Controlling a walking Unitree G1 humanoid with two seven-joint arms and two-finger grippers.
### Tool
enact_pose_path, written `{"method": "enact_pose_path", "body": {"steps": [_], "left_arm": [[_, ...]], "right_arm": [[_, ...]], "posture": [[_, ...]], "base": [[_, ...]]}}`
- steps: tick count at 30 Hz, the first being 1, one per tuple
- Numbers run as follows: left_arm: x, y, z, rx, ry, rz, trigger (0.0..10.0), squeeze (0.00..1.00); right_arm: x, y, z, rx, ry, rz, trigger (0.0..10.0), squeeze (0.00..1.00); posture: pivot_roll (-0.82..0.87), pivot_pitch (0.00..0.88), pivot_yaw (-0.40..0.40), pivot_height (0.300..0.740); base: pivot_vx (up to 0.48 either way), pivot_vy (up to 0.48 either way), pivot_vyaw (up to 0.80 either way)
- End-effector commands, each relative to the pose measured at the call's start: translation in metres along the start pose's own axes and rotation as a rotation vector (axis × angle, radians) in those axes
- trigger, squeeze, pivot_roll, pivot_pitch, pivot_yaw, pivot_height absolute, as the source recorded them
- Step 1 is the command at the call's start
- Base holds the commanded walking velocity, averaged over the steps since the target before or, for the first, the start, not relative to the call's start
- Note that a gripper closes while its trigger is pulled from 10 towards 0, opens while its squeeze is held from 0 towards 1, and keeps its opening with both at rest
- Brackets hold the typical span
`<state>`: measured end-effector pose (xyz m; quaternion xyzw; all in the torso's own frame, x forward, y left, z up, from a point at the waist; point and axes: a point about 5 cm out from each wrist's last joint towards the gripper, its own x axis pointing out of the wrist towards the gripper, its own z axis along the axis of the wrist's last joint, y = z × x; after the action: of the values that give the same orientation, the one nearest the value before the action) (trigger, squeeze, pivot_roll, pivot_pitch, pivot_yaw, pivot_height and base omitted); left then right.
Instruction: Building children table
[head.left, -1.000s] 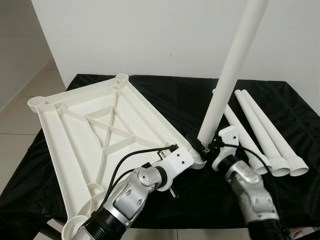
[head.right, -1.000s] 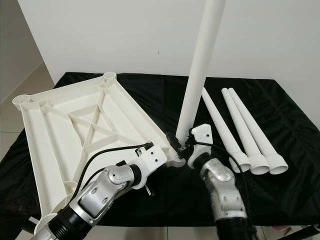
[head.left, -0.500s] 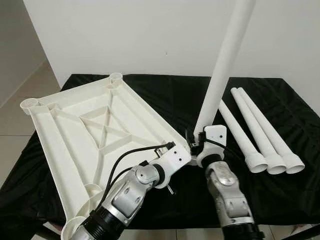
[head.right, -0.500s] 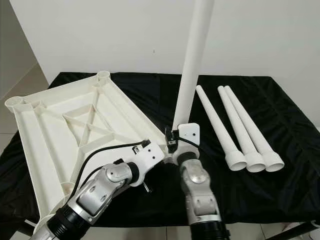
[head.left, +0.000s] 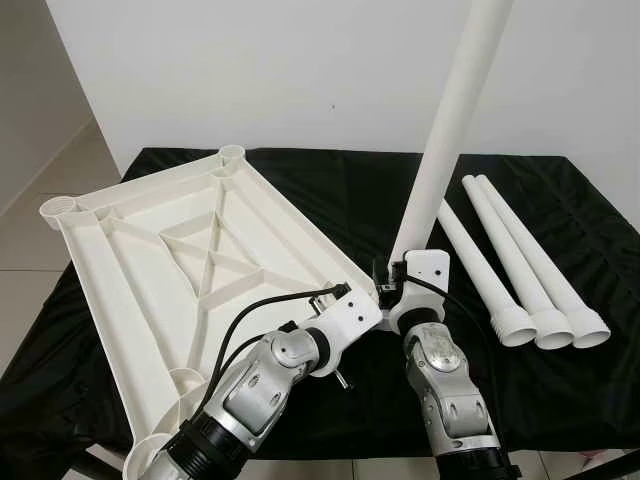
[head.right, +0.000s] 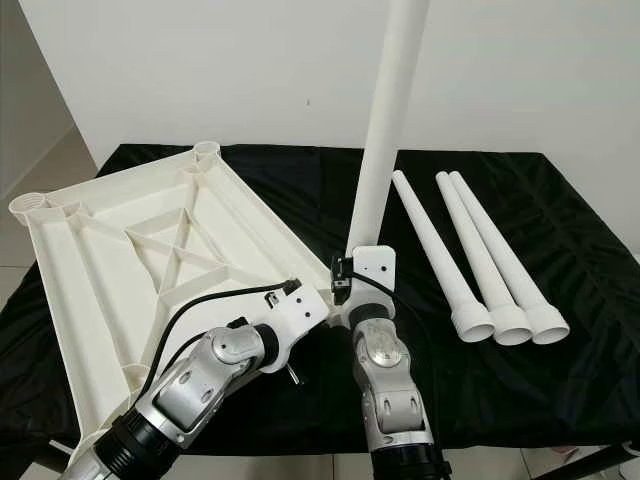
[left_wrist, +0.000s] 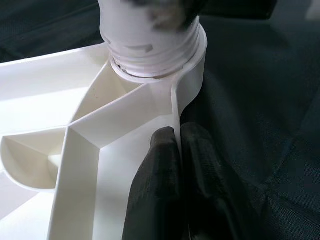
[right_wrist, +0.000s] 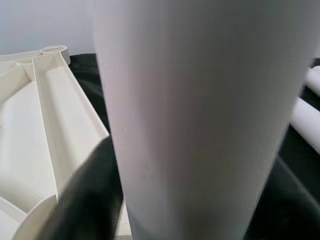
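The white tabletop (head.left: 150, 270) lies upside down on the black cloth, ribs facing up. One white leg (head.left: 452, 130) stands nearly upright, its threaded end (left_wrist: 150, 47) seated in the near right corner socket. My left gripper (left_wrist: 178, 150) is shut on the tabletop's rim just below that socket, one black finger on each side of the wall. My right gripper (head.left: 392, 290) is shut on the leg close to its base. One of its black fingers (right_wrist: 85, 195) lies against the leg (right_wrist: 200, 110).
Three spare white legs (head.left: 515, 265) lie side by side on the cloth to the right, wide ends toward me. The table (head.left: 330, 190) backs onto a white wall. Tiled floor (head.left: 30, 240) lies beyond the left edge.
The camera has shifted. My right forearm has swung left and now sits under the leg's base, with its wrist turned around the leg. The left gripper keeps its hold on the rim.
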<state>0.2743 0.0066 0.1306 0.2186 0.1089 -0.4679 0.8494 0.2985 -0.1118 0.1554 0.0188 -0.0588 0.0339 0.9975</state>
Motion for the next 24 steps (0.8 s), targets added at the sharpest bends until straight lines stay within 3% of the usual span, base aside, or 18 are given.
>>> {"method": "enact_pose_path", "body": {"steps": [1, 7, 8, 9, 16, 18, 24], "left_arm": [[0.004, -0.007, -0.003, 0.014, 0.02, -0.044, 10.0, 0.0], [0.004, -0.007, -0.003, 0.013, 0.02, -0.042, 10.0, 0.0], [0.004, -0.007, -0.004, 0.013, 0.02, -0.043, 10.0, 0.0], [0.004, -0.007, -0.004, 0.014, 0.021, -0.043, 10.0, 0.0], [0.004, -0.007, -0.004, 0.019, 0.021, -0.043, 10.0, 0.0], [0.004, -0.007, -0.003, 0.02, 0.02, -0.044, 10.0, 0.0], [0.005, -0.008, -0.002, 0.022, 0.017, -0.048, 10.0, 0.0]], "right_arm": [[-0.003, 0.001, -0.003, 0.014, 0.015, 0.004, 10.0, 1.0], [-0.004, -0.002, -0.001, 0.013, -0.003, 0.071, 10.0, 0.97], [-0.004, -0.004, -0.001, 0.015, -0.002, 0.096, 10.0, 0.28], [-0.004, -0.008, -0.001, 0.0, -0.006, 0.128, 10.0, 0.0], [-0.004, -0.021, 0.0, 0.014, 0.008, 0.306, 10.0, 0.0], [-0.003, -0.032, 0.001, 0.002, 0.016, 0.414, 10.0, 0.0], [0.004, -0.047, 0.004, -0.027, 0.015, 0.531, 10.0, 0.0]], "posture": [[-0.13, 0.043, 0.028, 0.74], [-0.13, 0.039, 0.027, 0.74], [-0.13, 0.038, 0.026, 0.74], [-0.13, 0.036, 0.026, 0.74], [-0.13, 0.032, 0.025, 0.74], [-0.13, 0.029, 0.025, 0.74], [-0.13, 0.023, 0.029, 0.74]], "base": [[0.0, 0.0, 0.0], [0.0, 0.0, 0.0], [0.0, 0.0, 0.0], [0.0, 0.0, 0.0], [0.0, 0.0, 0.0], [0.0, 0.0, 0.0], [0.0, 0.0, 0.0]]}}
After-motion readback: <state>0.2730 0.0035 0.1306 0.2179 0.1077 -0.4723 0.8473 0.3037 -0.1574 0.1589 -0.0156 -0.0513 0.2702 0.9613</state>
